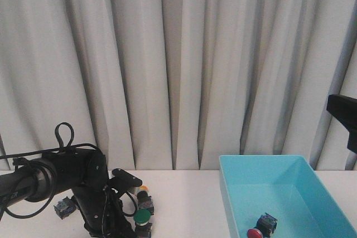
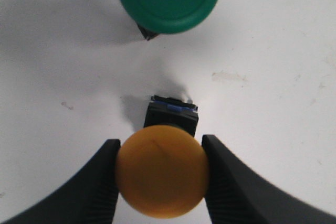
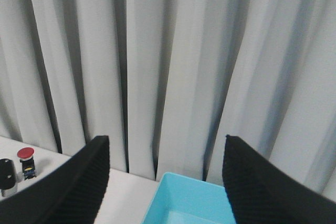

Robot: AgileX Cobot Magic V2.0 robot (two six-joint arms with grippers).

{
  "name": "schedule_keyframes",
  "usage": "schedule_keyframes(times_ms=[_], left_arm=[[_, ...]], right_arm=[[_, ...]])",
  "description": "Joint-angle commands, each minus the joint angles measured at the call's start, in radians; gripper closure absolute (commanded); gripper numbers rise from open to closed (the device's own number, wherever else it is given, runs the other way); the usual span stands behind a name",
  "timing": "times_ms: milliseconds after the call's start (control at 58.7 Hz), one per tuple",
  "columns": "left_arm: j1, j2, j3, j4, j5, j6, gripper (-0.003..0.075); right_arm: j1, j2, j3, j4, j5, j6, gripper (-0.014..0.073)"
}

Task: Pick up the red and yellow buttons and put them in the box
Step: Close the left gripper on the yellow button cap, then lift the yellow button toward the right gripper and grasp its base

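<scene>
Left wrist view: ribbed black left tool (image 2: 160, 179) clamps smooth domed yellow button (image 2: 161, 170); right tool (image 3: 165, 182) gapes empty.

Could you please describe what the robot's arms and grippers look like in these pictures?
The left arm is black and tubular with a bulky rounded joint, and thin black cables loop above it. The left gripper has two black jaws, broad at the base and narrowing forward, with finely ribbed inner faces. The right gripper has the same matte black ribbed jaws. Only a black blocky part of the right arm shows.
</scene>
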Motion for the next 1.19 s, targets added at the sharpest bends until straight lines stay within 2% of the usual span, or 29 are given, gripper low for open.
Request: schedule_keyframes(times_ms=[0,153,306,375,511,681,885,1175], left_arm=[[-0.004,-0.062,-0.028,-0.010,-0.011,-0.010,0.0479],[-0.004,-0.086,-0.028,-0.010,-0.008,-0.007,0.0479],[-0.004,-0.141,-0.031,-0.010,-0.017,0.019,0.0479],[-0.004,-0.166,-0.044,-0.014,-0.015,0.018,0.0479],[-0.004,-0.222,-0.080,-0.063,-0.004,0.012,0.0479],[-0.004,-0.273,-0.145,-0.183,0.022,0.008,0.0479],[-0.004,-0.299,-0.236,-0.303,0.044,0.008,0.0479],[-0.004,-0.300,-0.365,-0.527,0.011,0.044,0.0479]], right_arm=[[0.000,-0.008,-0.027,0.028,-0.091,0.001,0.0127],[0.000,-0.008,-0.027,0.150,-0.141,-0.005,0.0127],[0.000,0.026,-0.030,0.127,-0.081,-0.185,0.0127],[0.007,0.059,-0.030,0.130,-0.083,-0.207,0.0127],[0.086,0.123,-0.030,0.096,-0.140,-0.300,0.0127],[0.217,0.203,-0.030,-0.021,-0.236,-0.442,0.0127],[0.269,0.295,-0.030,-0.107,-0.289,-0.452,0.0127],[0.269,0.395,-0.030,-0.111,-0.290,-0.464,0.0127]])
